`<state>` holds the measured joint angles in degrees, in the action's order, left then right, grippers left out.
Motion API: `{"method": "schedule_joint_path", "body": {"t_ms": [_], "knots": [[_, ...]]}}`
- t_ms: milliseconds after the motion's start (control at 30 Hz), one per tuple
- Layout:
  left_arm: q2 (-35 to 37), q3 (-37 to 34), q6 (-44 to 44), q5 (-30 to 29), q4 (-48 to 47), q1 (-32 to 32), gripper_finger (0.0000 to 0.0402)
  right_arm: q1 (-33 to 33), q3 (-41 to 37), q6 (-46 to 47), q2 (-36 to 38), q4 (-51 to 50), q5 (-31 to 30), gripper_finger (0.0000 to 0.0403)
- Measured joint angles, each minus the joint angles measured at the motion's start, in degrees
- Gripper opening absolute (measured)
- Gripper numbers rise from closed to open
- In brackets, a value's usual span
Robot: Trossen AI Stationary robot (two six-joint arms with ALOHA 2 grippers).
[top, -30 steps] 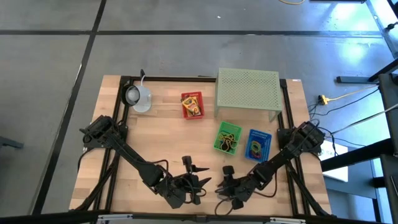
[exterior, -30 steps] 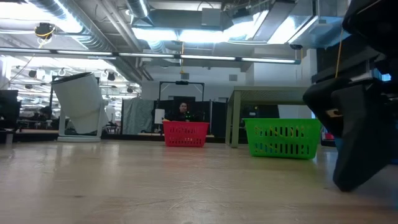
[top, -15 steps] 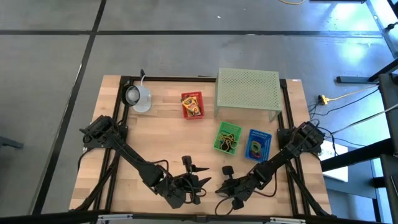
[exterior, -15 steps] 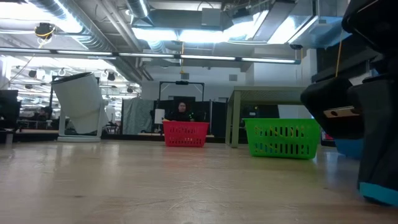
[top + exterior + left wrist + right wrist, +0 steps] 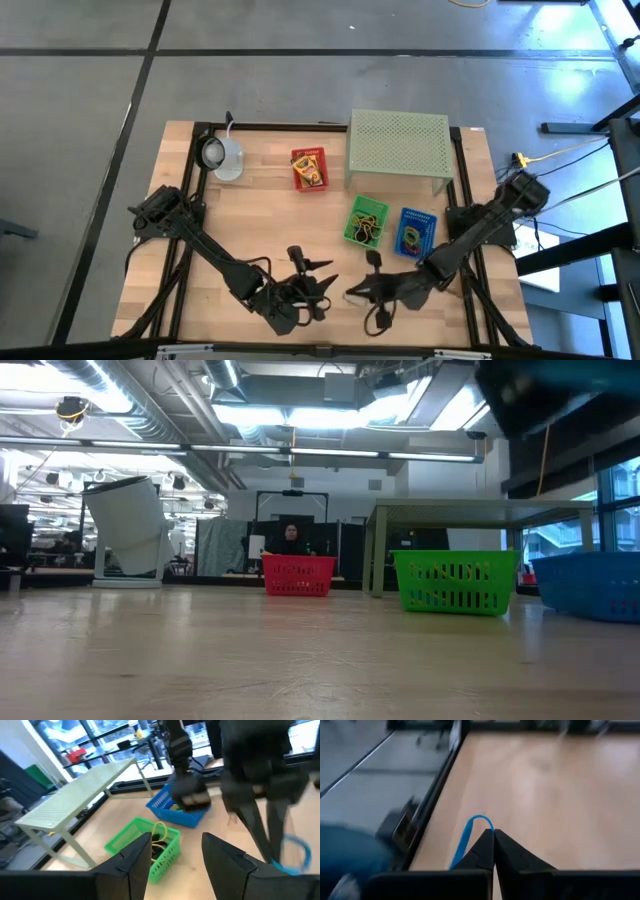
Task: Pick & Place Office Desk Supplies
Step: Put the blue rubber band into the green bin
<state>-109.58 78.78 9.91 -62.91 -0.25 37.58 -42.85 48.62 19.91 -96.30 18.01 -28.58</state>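
Blue loop (image 5: 470, 834) in right tool (image 5: 493, 839), beside green basket (image 5: 364, 222).

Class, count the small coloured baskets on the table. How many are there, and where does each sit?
3. The red basket sits between the mug and the stand. The green basket and blue basket sit side by side before the stand.

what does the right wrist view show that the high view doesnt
Only the right wrist view shows the right gripper with its fingers shut on a blue loop.

Only the high view shows the red basket, green basket, blue basket, pale green stand, mug-like object and the left gripper.

Both show the right gripper above the wooden table.
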Motion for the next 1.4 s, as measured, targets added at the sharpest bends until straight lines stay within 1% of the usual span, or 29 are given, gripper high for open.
{"method": "schedule_joint_path", "body": {"t_ms": [133,233,300,367,433,533,633,700,767,833,900,1000,1100,1167,1267,1333,1400], "knots": [[0.0,0.0,-0.08,-2.58,0.0,0.46,0.0169,0.04,0.0,-3.78,6.81,0.15,-5.54,0.0005],[0.0,0.0,-0.15,-7.36,0.02,1.08,0.0168,-0.1,0.02,-6.91,11.6,0.66,-8.96,0.0005],[0.0,0.0,-0.15,-10.59,0.01,1.45,0.0168,-0.33,0.02,-9.12,14.21,2.48,-12.02,0.0005],[0.0,0.0,-0.15,-11.95,0.02,1.7,0.0168,-0.49,0.04,-12.58,15.81,5.99,-15.37,0.0005],[0.0,0.0,-0.11,-11.75,0.02,1.82,0.0168,-0.52,0.04,-16.38,16.38,9.49,-16.98,0.0005],[0.0,0.0,0.19,-9.34,0.02,1.71,0.0168,-0.52,0.04,-21.23,16.42,13.88,-17.19,0.0005],[0.0,0.0,2.59,-5.15,0.02,1.22,0.0168,-0.36,0.05,-22.27,16.44,13.22,-17.86,0.0005],[0.0,0.0,3.88,-2.16,0.02,0.73,0.0168,-0.33,0.07,-21.28,16.44,10.57,-21.15,0.0006],[0.0,0.0,4.53,0.49,0.02,0.27,0.0168,-0.09,0.09,-18.93,16.44,5.84,-26.12,0.0006],[0.0,0.0,4.64,2.77,0.02,-0.24,0.0168,0.7,0.09,-13.91,16.44,-1.17,-29.45,0.0006],[0.0,0.0,5.8,4.26,0.02,-0.64,0.0168,2.31,0.09,-6.29,16.44,-9.45,-29.78,0.0006],[0.0,0.0,6.83,4.65,0.02,-1.07,0.0168,6.0,-0.01,6.99,16.33,-23.34,-27.82,0.0006],[0.0,0.0,6.91,4.66,0.02,-1.35,0.0168,10.29,-2.15,18.94,16.09,-32.43,-26.22,0.0006],[0.0,0.0,6.91,4.68,0.02,-1.37,0.0168,13.17,-4.86,24.25,16.09,-32.8,-23.3,0.0006],[0.0,0.0,6.86,4.69,0.0,-1.38,0.0168,16.93,-9.16,29.71,16.07,-32.57,-17.09,0.0006],[0.0,0.0,6.1,4.71,0.01,-1.38,0.0168,18.56,-11.82,32.67,16.07,-31.72,-15.46,0.0006],[0.0,0.0,5.62,4.73,0.0,-1.35,0.0168,19.21,-14.15,34.78,16.07,-29.72,-15.51,0.0006]]}}
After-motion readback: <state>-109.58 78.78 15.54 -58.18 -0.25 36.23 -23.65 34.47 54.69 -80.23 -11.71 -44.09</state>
